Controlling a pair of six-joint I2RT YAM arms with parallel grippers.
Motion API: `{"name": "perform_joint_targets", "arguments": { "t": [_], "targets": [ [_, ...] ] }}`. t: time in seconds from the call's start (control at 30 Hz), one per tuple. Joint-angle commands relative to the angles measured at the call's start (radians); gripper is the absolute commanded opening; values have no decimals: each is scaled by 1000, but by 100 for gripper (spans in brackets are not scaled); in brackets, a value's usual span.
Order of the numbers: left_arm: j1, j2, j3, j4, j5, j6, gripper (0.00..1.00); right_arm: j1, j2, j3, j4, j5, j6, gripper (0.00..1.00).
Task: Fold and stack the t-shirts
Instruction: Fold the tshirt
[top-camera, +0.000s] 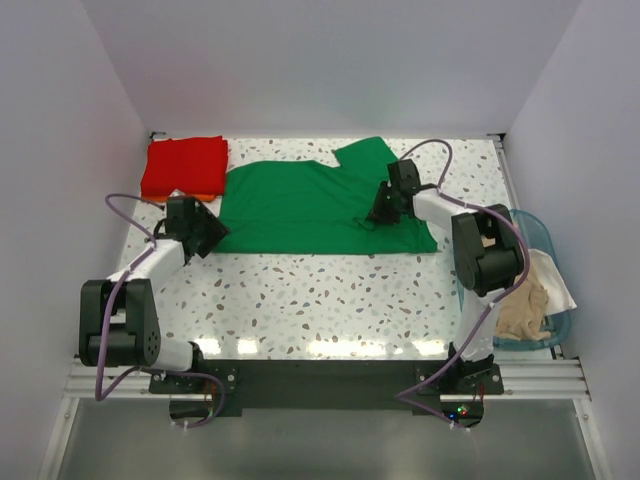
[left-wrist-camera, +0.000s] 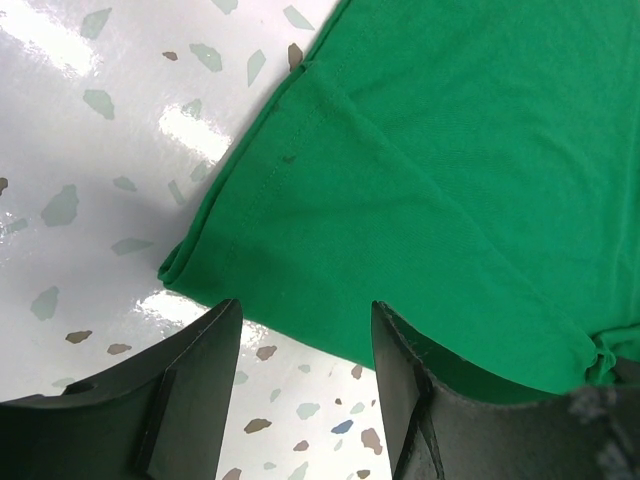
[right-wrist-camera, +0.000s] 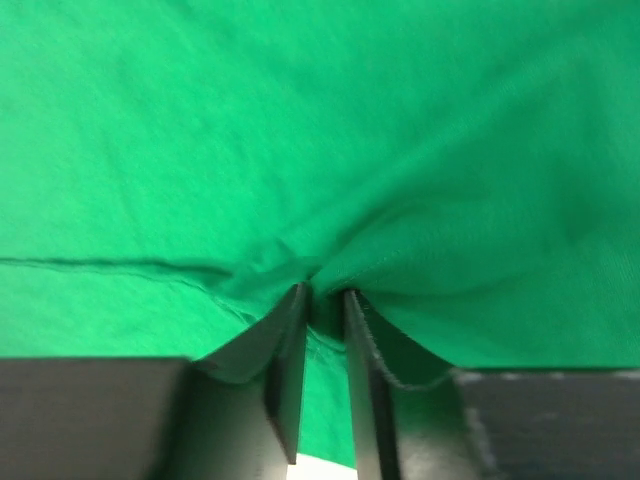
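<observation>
Now you're gripping the bright green cotton t-shirt (top-camera: 300, 205), lying mid-frame, to fold it: right gripper (right-wrist-camera: 322, 300) clamped on its cloth, left gripper (left-wrist-camera: 302, 310) apart over its lower-left corner, which needs pinching next.

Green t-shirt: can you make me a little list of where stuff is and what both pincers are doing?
green t-shirt: folded lengthwise on the table
left pincer: open, at its near left corner
right pincer: pinching a fold of it
red t-shirt: folded, far left, on orange cloth
basket: right edge, beige and white cloth inside
</observation>
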Motion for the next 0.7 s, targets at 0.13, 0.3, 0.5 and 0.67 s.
{"name": "perform_joint_targets", "arguments": {
  "t": [0.13,0.3,0.5,0.67],
  "targets": [
    [-3,8,37,23,14,17,59,6,84,171,26,-39,39,21],
    [-2,10,47,9,17,29,59,6,160,277,-12,-56,38,27],
    [-2,10,57,2,17,35,59,6,213,369,-17,-76,9,44],
    [-2,14,58,3,18,37,59,7,213,431,-25,-56,-66,55]
  ]
}}
